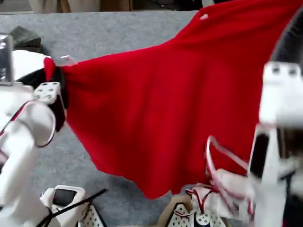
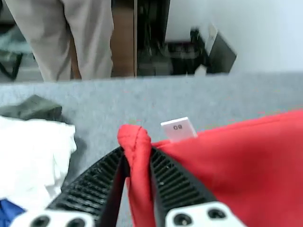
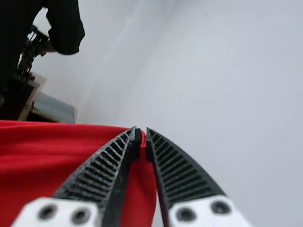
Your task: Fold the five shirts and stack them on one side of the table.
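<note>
A: Where is the red shirt [image 1: 156, 109]?

B: It is held up over the grey bench [image 1: 94, 33], stretched between the 2 arms. In the high view it runs from a bunched corner at the left up to the far right corner. Its lower edge hangs in a curve toward the arms' bases. I cannot tell whether that edge touches the bench.

A: And the left gripper [image 2: 136, 153]?

B: Its fingers [image 2: 94, 182] are pinching a rolled fold of the red cloth, which pokes out just past the tips. A small white tag [image 2: 178, 128] stands up from the shirt right beside that fold.

A: The right gripper [image 3: 141, 135]?

B: Its fingers are nearly pressed together, with a thin sliver of red edge caught between them near the tips. The rest of the shirt falls away on 1 side, against a pale wall.

A: Anything else on the bench?

B: Beside the left gripper lies a crumpled white garment [image 2: 33, 156]. A dark green garment [image 2: 33, 108] sits just behind it, and a bit of blue cloth [image 2: 7, 210] shows at its near edge.
</note>
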You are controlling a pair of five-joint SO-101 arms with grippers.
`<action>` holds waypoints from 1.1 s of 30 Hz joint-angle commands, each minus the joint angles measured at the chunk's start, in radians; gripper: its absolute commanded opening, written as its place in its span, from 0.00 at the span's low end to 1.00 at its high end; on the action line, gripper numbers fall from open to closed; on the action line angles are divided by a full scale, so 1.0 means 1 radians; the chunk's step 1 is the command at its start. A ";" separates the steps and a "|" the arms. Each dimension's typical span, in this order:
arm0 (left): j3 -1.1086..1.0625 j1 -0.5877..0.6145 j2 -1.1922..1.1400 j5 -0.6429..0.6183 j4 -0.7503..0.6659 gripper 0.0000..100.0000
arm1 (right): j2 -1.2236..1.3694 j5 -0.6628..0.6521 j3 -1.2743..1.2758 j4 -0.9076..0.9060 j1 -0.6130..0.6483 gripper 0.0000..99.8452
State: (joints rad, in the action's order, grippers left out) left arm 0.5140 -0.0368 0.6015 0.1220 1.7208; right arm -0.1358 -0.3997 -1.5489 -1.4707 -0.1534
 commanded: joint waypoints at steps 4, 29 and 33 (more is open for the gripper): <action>-0.308 0.080 -0.059 0.006 -0.252 0.02 | 0.104 -0.006 0.220 0.006 0.004 0.00; 0.354 0.155 -1.185 -0.107 -0.747 0.02 | 0.711 -0.003 0.426 0.775 0.168 0.00; 0.697 0.161 -1.311 -0.107 -0.574 0.02 | 0.716 -0.003 0.377 0.822 0.165 0.00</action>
State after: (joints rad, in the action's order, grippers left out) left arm 0.8991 0.1074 -0.6751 0.0269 1.0457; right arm 0.5838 -0.3997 -1.1239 -0.7004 0.0077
